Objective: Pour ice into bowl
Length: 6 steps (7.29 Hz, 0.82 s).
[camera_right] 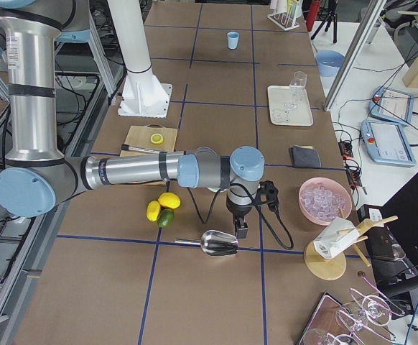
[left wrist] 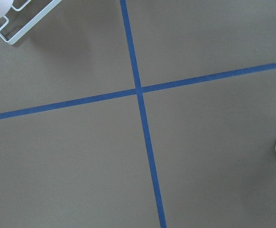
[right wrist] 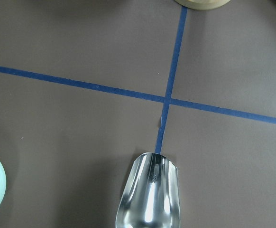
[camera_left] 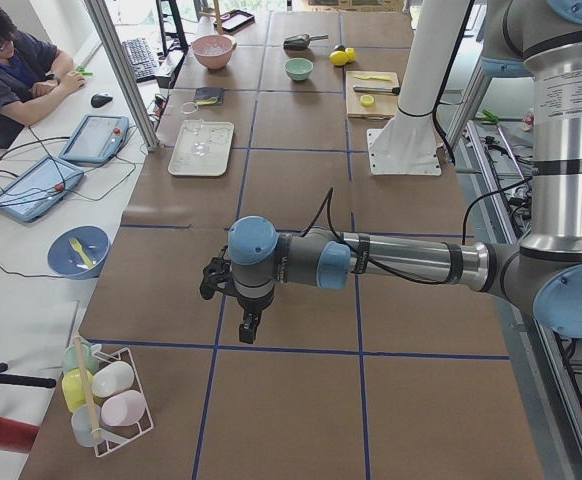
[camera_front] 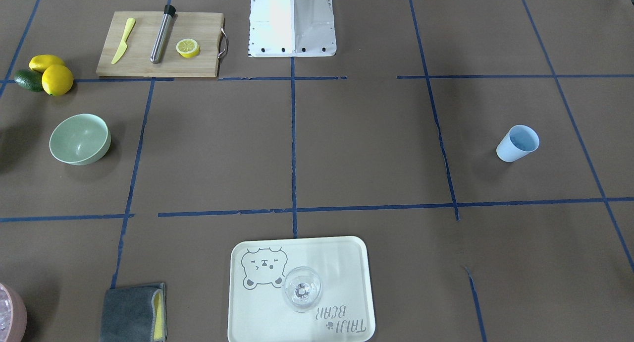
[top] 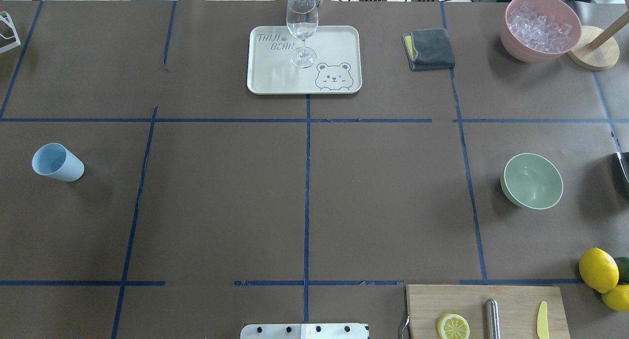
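Left claw [camera_left: 248, 328] — I can't tell if it's apart or together — hangs nearest the cup [top: 57, 162]; bowl [top: 532, 181] lies far across from that cup.

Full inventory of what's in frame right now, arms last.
bowl: 1, mint green, robot's right side
blue cup: 1, pale blue, left side; contents unclear
pink container: 1, far right corner, holds whitish pieces
tray: 1, cream, far centre
wine glass: 1, clear, upright on tray
cloth: 1, grey, folded, right of tray
cutting board: 1, wood, near right
lemon half, metal rod, yellow knife: 1 each, on board
lemons: 2, yellow, beside a green fruit
scoop: 1, metal, by right gripper
left gripper: black, over bare table; jaws unclear
right gripper: black; jaws unclear
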### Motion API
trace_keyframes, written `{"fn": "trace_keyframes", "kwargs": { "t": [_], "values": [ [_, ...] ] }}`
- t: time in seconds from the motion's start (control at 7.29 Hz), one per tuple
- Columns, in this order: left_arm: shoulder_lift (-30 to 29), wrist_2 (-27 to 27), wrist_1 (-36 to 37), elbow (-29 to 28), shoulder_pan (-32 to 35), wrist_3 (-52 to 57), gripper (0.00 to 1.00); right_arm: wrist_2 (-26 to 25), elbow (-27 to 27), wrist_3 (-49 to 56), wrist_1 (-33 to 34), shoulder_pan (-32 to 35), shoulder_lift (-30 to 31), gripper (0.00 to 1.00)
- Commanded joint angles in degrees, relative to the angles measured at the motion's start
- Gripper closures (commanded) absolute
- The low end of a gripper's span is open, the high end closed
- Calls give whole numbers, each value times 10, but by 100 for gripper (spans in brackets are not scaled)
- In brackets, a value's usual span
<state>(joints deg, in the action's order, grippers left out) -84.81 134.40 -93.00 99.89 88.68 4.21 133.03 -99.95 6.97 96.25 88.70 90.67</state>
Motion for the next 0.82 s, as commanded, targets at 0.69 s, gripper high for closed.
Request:
{"fn": "trace_keyframes", "kwargs": {
  "t": [0.69],
  "values": [
    [0, 1, -2, 1, -1, 0, 0, 2, -102, -100, -3, -129, -3, 0]
  ]
}}
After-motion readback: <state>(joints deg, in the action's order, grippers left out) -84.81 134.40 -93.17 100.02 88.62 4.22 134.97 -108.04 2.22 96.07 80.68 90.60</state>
